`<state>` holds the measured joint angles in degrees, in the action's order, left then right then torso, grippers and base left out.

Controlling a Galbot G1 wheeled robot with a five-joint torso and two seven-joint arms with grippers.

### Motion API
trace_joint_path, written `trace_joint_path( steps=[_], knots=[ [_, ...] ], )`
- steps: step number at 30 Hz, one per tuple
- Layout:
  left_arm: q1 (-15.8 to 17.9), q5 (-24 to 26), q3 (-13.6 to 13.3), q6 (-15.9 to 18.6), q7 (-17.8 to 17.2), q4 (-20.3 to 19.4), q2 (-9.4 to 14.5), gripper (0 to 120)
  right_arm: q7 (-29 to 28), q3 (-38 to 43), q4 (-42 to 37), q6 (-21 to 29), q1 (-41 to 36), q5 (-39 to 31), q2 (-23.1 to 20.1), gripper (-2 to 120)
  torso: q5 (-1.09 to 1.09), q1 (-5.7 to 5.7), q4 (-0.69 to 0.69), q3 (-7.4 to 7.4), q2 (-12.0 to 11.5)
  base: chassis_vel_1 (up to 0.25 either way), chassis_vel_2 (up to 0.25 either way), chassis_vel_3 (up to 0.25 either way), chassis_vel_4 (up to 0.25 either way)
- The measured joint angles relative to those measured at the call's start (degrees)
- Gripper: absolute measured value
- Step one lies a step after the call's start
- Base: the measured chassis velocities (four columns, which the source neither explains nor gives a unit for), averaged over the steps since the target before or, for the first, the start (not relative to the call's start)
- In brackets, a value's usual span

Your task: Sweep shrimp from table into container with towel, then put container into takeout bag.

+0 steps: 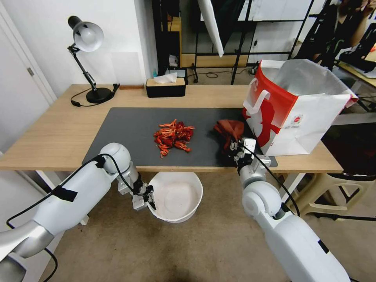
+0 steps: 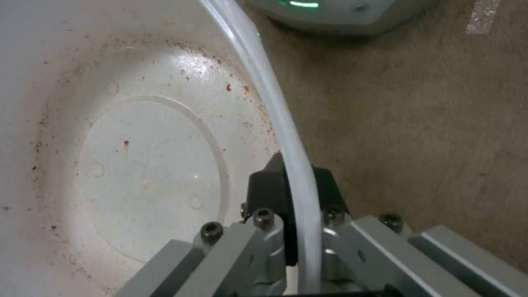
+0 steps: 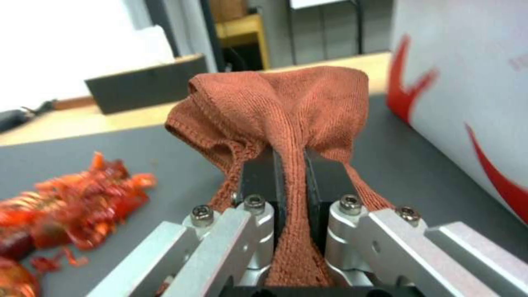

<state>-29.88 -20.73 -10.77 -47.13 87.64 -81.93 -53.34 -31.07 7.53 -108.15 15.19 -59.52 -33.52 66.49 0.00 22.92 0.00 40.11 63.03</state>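
A pile of red-orange shrimp (image 1: 173,137) (image 3: 71,206) lies on the dark mat in the middle of the table (image 1: 55,133). My right gripper (image 1: 236,152) (image 3: 291,173) is shut on the rust-red towel (image 1: 228,131) (image 3: 280,107), held over the mat to the right of the pile. My left gripper (image 1: 150,197) (image 2: 294,185) is shut on the rim of the white container (image 1: 177,196) (image 2: 137,165), held below the table's front edge under the pile. The red and white takeout bag (image 1: 291,105) (image 3: 467,82) stands open on the table's right end, just beside the towel.
A black tissue box (image 1: 165,87) and a desk lamp (image 1: 88,58) stand along the table's back edge. A stool (image 1: 333,188) sits on the floor at the right. Brown carpet (image 2: 412,123) lies beneath the container.
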Motion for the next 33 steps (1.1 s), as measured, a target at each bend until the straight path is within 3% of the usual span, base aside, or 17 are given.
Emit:
trace_joint_path(
  steps=[16, 24, 27, 33],
  knots=[
    [-1.26, 0.33, 0.84, 0.0, 0.0, -0.76, 1.27, 0, 5.85, -3.18, 0.86, -5.71, 6.08, -5.53, -4.45, 5, 0.01, 0.0, 0.0, 0.0, 0.0, 0.0, 0.0, 0.0, 0.0],
    [-1.5, 0.2, 1.24, 0.0, 0.0, -0.93, 1.85, 0, 6.3, -15.06, 7.07, -7.67, 24.17, -15.84, -12.65, 5, 0.0, 0.0, 0.0, 0.0, 0.0, 0.0, 0.0, 0.0, 0.0],
    [-1.26, -0.01, 1.32, 0.0, 0.0, -0.86, 2.08, 0, 7.95, -16.98, 9.02, -7.61, 27.2, -18.86, -13.17, 5, 0.01, 0.0, 0.0, 0.01, 0.0, 0.0, 0.0, 0.0, 0.0],
    [-1.3, 0.19, 1.56, 0.0, 0.02, -0.55, 2.93, 0, 18.78, -22.15, 17.87, -6.41, 36.7, -25.39, -10.99, 5, 0.0, 0.0, 0.01, 0.01, 0.0, 0.0, 0.0, 0.0, 0.0]
  ],
)
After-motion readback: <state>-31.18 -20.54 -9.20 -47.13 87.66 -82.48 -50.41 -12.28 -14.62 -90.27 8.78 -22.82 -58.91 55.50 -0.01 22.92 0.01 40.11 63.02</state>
